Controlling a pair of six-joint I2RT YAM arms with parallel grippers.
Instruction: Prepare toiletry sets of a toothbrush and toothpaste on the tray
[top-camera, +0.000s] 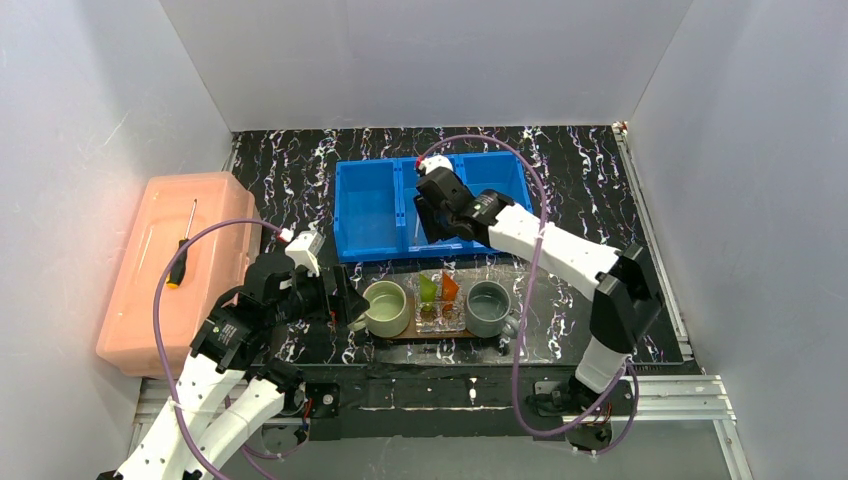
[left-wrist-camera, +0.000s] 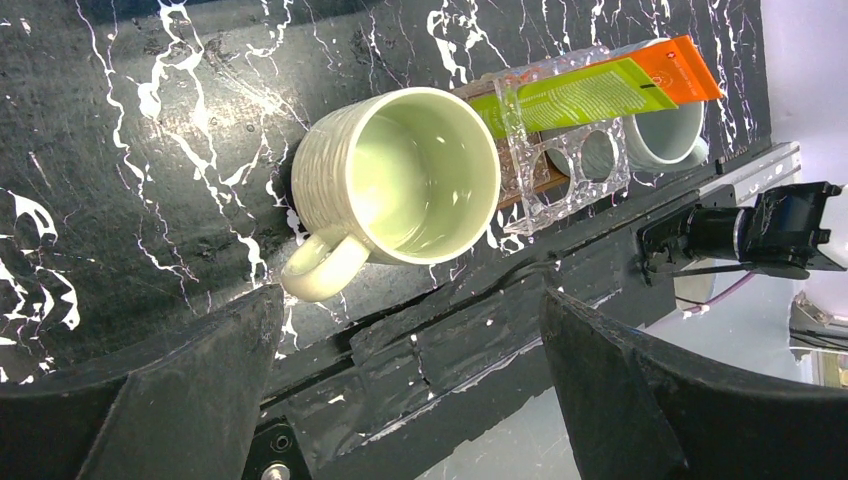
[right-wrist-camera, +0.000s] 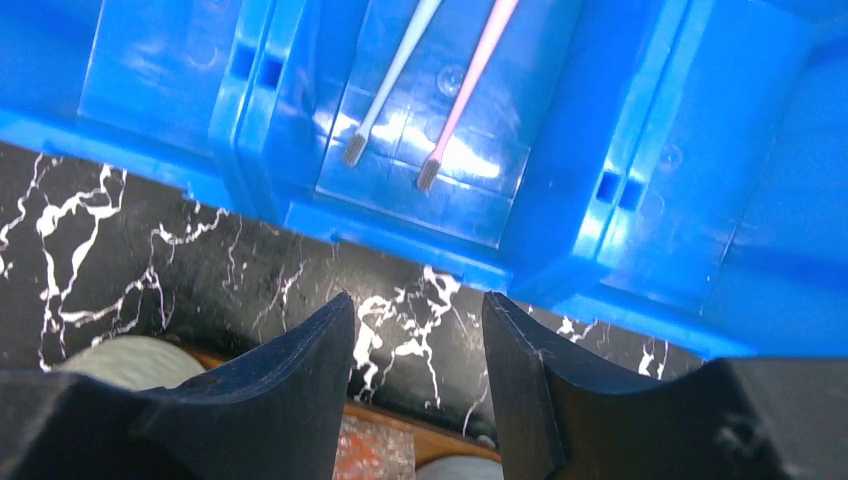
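High behind, facing down; left wrist close on pale-green ceramic mug (left-wrist-camera: 400, 180), right wrist close over blue plastic bin (right-wrist-camera: 150, 80), both shared above.

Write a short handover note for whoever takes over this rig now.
Grippers: left gripper open, empty, by the handle of the green mug; right gripper open, empty, over the middle compartment of the blue bin.
Things: pale toothbrush and pink toothbrush lie in that compartment. Lime-green tube and orange tube stand in the clear holder on the tray, between the green mug and the grey mug.
Done: tubes on tray.
Left: move both toothbrushes there.

Pink toothbrush (right-wrist-camera: 470, 85), blue bin (right-wrist-camera: 150, 70)
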